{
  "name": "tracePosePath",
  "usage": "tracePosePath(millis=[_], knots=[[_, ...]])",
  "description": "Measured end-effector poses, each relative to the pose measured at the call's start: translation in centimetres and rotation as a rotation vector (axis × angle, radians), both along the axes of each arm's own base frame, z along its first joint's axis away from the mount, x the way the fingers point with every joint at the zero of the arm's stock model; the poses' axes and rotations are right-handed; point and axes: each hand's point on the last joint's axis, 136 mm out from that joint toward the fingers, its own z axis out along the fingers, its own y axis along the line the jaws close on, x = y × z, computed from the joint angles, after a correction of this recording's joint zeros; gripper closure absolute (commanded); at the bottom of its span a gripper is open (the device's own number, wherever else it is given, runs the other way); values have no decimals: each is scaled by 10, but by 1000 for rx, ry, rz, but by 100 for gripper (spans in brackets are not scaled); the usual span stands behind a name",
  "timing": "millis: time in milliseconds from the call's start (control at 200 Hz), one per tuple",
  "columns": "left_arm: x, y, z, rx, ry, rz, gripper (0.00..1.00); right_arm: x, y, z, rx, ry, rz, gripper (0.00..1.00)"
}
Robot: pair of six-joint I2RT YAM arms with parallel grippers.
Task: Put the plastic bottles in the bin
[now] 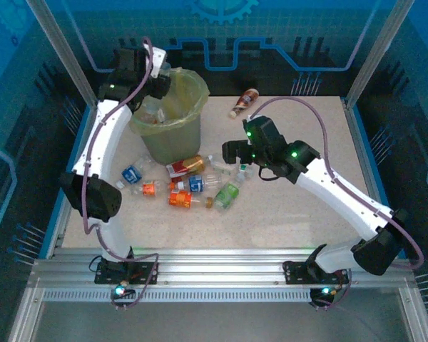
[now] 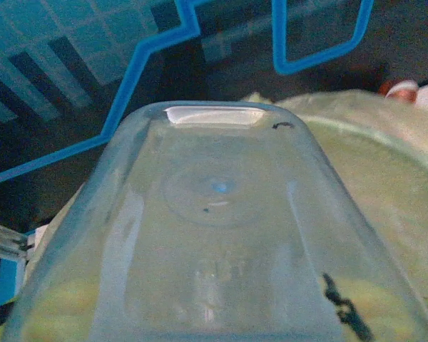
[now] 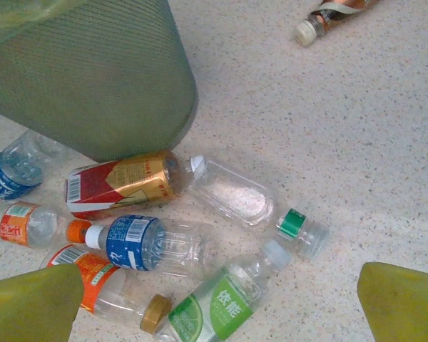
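The left claw [image 1: 160,71] hangs over the rim of the bin [image 1: 167,132] at its 11 o'clock, gripping a clear bottle [image 2: 214,235] above the yellow-green liner [image 2: 385,157]; the right claw [image 3: 215,310] stands wide above the loose bottles [image 1: 189,184] lying on the table [image 1: 299,221] at the bin's 6 o'clock; one brown-labelled bottle [image 1: 244,103] lies apart at 3 o'clock.

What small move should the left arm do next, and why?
Probably open the left end effector to release. It grips a clear bottle that appears to hang over the bin, at its open mouth, with the yellow-green liner visible beneath.
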Motion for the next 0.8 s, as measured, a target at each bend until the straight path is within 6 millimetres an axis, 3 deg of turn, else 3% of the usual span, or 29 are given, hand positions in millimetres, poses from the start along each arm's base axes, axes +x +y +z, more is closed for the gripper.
tracePosePath(millis=[190,380,535,800], knots=[[9,7,-33,98,76,-8,52,1,-5,-11,-33,41,-36,0],[17,10,-37,137,75,-9,34,2,-8,-24,-57,95,-84,0],[18,9,-61,156,139,-21,19,0,-10,-37,-70,144,-112,0],[17,5,-67,113,164,-23,16,-4,-12,-48,-56,179,-154,0]])
